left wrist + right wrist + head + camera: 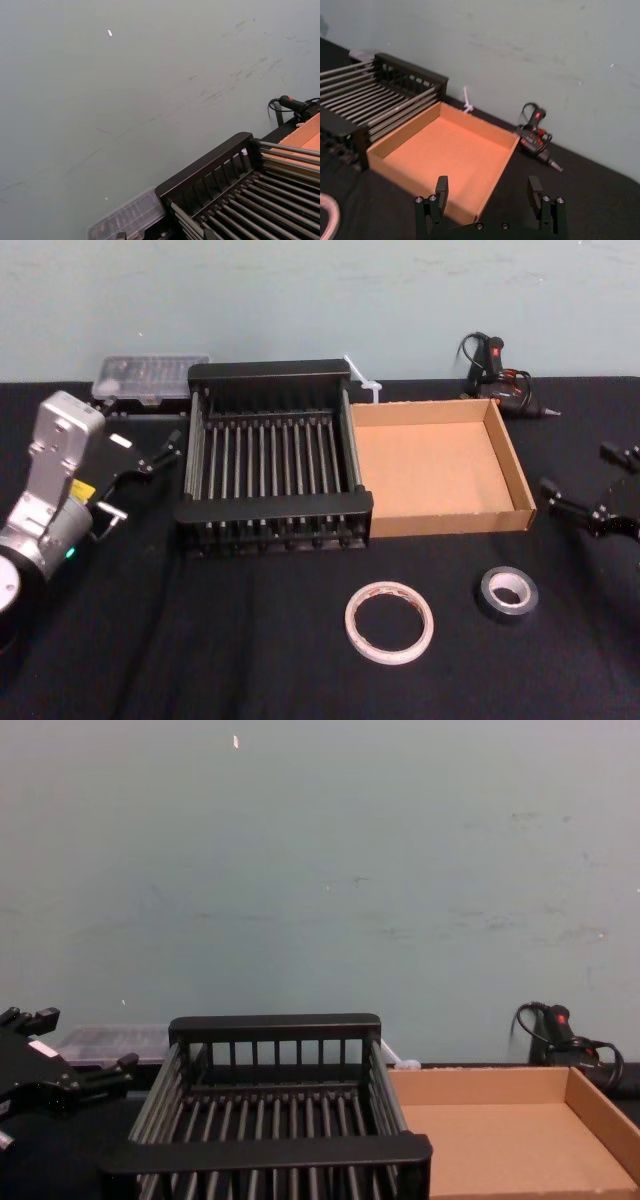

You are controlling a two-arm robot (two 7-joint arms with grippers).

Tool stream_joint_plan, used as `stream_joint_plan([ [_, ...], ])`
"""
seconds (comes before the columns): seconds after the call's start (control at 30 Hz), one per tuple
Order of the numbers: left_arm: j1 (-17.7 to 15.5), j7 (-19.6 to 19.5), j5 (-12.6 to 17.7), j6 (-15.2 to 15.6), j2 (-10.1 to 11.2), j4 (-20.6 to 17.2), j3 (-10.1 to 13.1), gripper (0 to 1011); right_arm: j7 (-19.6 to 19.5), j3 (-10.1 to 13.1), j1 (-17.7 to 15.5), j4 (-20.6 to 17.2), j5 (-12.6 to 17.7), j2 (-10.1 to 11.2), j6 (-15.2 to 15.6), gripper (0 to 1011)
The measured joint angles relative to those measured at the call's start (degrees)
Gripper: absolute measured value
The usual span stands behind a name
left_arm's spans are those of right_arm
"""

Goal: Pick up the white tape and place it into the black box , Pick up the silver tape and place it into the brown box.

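The white tape (390,622) lies flat on the black cloth in front of the boxes, and the smaller silver tape (507,593) lies to its right. Behind them the black box (272,508) and the brown box (445,521) stand side by side with nothing inside. My right gripper (590,480) hovers open beside the brown box's right wall, above and behind the silver tape. In the right wrist view its fingers (441,187) stand wide apart over the brown box's (450,150) corner. My left gripper (155,455) is open to the left of the black box, also seen as the left gripper (75,1045).
A clear plastic bit case (150,377) sits behind the black box's left corner. A black and red glue gun (500,380) with its cable lies at the back right, and a white plastic piece (362,380) sits between the boxes at the back. A pale wall closes the far side.
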Motion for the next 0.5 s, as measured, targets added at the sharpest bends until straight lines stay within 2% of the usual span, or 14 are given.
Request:
stream_joint_plan([
  [0.27, 0.00, 0.00, 0.00, 0.00, 0.00, 0.00, 0.00, 1002, 2.57, 1.02, -2.98, -1.73, 1.03, 1.06, 3.18, 1002],
  [0.5, 0.00, 0.00, 0.00, 0.00, 0.00, 0.00, 0.00, 1001, 4.75, 0.93, -3.49, -1.91, 1.07, 1.43, 6.25, 1000],
])
